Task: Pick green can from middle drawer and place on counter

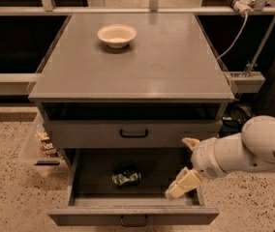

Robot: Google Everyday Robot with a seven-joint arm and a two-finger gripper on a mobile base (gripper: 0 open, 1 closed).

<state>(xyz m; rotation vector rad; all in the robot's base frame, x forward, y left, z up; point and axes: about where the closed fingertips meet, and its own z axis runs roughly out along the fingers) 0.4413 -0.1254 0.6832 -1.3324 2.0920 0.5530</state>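
Observation:
The green can [126,177] lies on its side on the dark floor of the pulled-out middle drawer [132,215], left of centre. My gripper [187,163] is at the drawer's right side, right of the can and apart from it. Its cream fingers are spread open: one fingertip [182,184] dips into the drawer's right front corner, and the other [191,142] is up by the closed drawer front. It holds nothing. The grey counter [166,66] spans the top of the cabinet.
A cream round bowl [116,35] stands on the counter at the back left. A closed drawer with a black handle [133,133] sits above the open one. A clear bin with snack packs [44,145] stands on the floor to the left. Cables hang at the right [234,33].

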